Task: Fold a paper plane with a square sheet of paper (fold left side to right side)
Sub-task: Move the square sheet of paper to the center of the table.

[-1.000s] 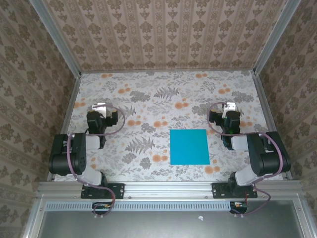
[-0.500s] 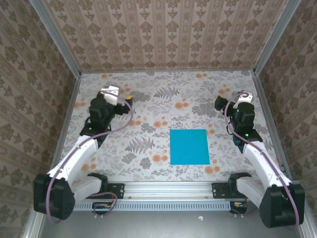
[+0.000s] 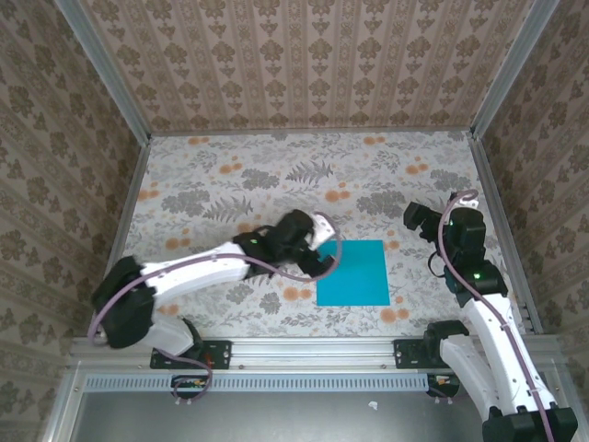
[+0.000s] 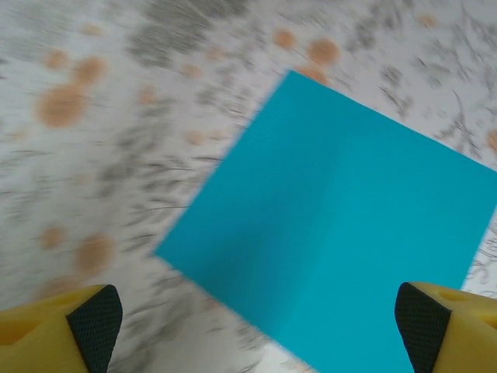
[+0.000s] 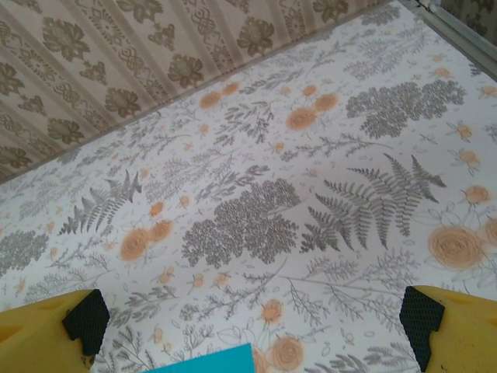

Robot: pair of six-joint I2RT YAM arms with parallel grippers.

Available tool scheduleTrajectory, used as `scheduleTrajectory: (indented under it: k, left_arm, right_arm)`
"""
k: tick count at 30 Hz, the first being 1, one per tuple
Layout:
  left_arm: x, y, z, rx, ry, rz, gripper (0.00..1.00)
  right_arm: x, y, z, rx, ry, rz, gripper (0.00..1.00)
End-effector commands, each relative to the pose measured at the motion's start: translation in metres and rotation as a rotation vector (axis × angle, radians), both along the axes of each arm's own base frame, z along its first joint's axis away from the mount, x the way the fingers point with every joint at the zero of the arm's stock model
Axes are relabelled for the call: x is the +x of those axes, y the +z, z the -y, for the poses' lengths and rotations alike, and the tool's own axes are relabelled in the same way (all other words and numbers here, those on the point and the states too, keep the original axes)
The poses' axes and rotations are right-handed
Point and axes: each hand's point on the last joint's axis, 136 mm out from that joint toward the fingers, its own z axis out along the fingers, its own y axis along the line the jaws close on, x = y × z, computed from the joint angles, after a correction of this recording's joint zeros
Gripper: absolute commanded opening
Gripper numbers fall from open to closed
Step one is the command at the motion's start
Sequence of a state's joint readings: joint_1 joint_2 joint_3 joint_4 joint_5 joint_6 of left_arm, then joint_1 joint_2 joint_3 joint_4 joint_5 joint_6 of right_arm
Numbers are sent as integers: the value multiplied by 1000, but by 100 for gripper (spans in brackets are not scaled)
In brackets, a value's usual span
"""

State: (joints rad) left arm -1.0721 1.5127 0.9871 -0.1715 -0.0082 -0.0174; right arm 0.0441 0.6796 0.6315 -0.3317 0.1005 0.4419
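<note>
A square sheet of bright cyan-blue paper [image 3: 354,272] lies flat on the floral-patterned counter [image 3: 276,175], close to the near edge and right of the middle.

The left arm stretches low from its base at the near left corner, slanting rightward across the counter. The left hand [image 3: 324,250] sits over the sheet's far left corner. In the left wrist view the sheet [image 4: 334,225] spreads below the left hand [image 4: 260,322], whose yellow, black-padded fingers [image 4: 89,318] stand wide apart and hold nothing. They do not touch the paper.

The right arm rises from the near right corner along the right edge. The right hand [image 3: 416,219] hovers beyond the sheet's far right corner, apart from it. In its wrist view the right hand [image 5: 252,318] is spread wide and empty, and a sliver of the sheet [image 5: 210,364] shows at the bottom.
</note>
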Motion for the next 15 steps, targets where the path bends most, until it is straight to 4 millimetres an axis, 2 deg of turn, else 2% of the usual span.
scheduleTrajectory:
  k: [1,3,6,11,15]
  left_arm:
    - [-11,-21,27,78,-25,-35,93]
    - [-9,-33,43,124,-40,-35,92]
    - [-6,-53,54,185,-44,-64,90]
    - [-10,-75,56,274,-81,-113,88]
    - [-16,-95,50,338,-103,-163,85]
  right_arm:
    - [-9,4,5,-10,-26,-28,100]
    - [-9,6,4,-15,-21,-29,100]
    - [-8,10,4,-24,-18,-35,100]
    - [-8,11,5,-15,-29,-35,100]
    - [-9,11,5,-7,-36,-33,100]
